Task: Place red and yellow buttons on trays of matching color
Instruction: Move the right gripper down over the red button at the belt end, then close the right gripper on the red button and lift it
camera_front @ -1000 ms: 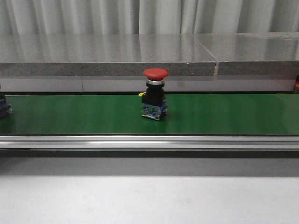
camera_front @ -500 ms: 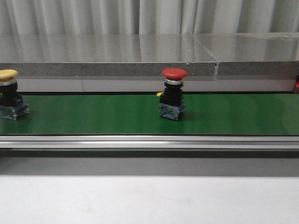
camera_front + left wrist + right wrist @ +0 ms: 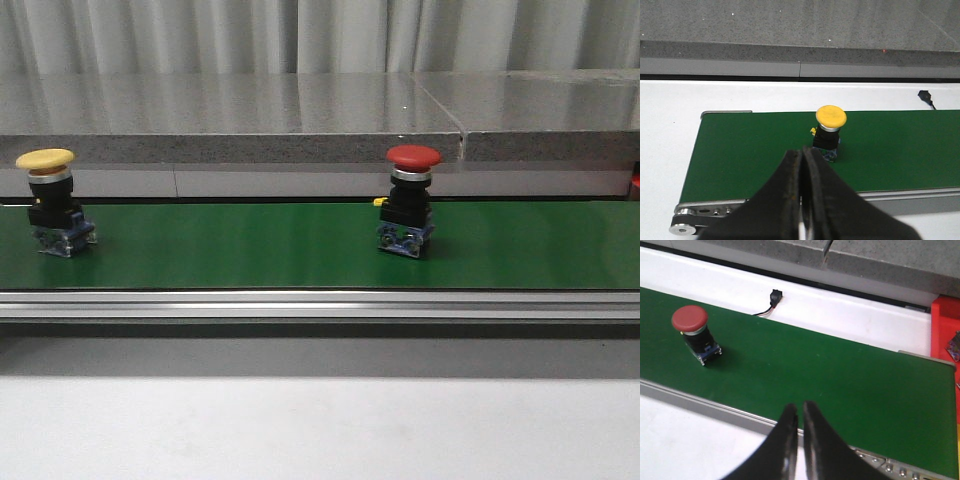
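Two push buttons, both upright on the green conveyor belt [image 3: 240, 250]. Item one: red mushroom-head button [image 3: 410, 213], right of the belt's middle in the front view, black body on a clear blue-tinted contact block. Item two: yellow mushroom-head button [image 3: 55, 202], near the belt's left end, same build.

Left tool [image 3: 801, 165]: fingers together, empty, poised just short of the yellow button [image 3: 829, 132], which stands on the belt directly beyond the tips. Right tool [image 3: 799, 415]: fingers nearly together with a thin gap, empty, over the belt's near rail, well apart from the red button [image 3: 694, 335].

Red tray [image 3: 946, 335]: an edge shows beyond the belt's right end. Yellow tray: a sliver shows at the right edge of the right wrist view.

Handling note, as judgement: each tool should part its fingers before descending, then close on the black body below the cap rather than the domed head, allowing for belt travel.

Surroundings: belt on a white desk [image 3: 320, 425]; grey speckled stone ledge [image 3: 230, 115] behind; pale curtain [image 3: 320, 35] at the back.
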Motion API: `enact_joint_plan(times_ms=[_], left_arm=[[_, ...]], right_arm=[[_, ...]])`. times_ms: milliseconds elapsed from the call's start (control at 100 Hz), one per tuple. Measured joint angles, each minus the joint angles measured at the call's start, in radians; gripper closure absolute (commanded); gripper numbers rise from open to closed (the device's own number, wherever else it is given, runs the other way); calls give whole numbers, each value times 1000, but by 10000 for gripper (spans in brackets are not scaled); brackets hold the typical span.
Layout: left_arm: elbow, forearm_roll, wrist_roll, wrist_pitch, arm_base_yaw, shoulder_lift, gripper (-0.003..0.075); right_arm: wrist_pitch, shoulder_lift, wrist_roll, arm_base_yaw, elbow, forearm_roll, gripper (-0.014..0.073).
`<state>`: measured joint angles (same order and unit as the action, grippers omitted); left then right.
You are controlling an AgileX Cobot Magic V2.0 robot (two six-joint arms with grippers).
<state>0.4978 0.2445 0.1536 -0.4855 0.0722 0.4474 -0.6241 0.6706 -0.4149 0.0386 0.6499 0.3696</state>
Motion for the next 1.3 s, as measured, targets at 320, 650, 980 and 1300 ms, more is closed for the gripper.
enact_joint_plan(times_ms=[320,650,980,1300], left_arm=[[0,0,0,0,0,0,739],[0,0,0,0,0,0,739],[0,0,0,0,0,0,739],[0,0,0,0,0,0,739]], right_arm=[[-38,5,0,0,0,0,-38],[-84,256,-26,-17,84,-2,-38],[-76,535,-49,-106,200,-3,-38],[-39,738,-69,-169,320,0,-38]])
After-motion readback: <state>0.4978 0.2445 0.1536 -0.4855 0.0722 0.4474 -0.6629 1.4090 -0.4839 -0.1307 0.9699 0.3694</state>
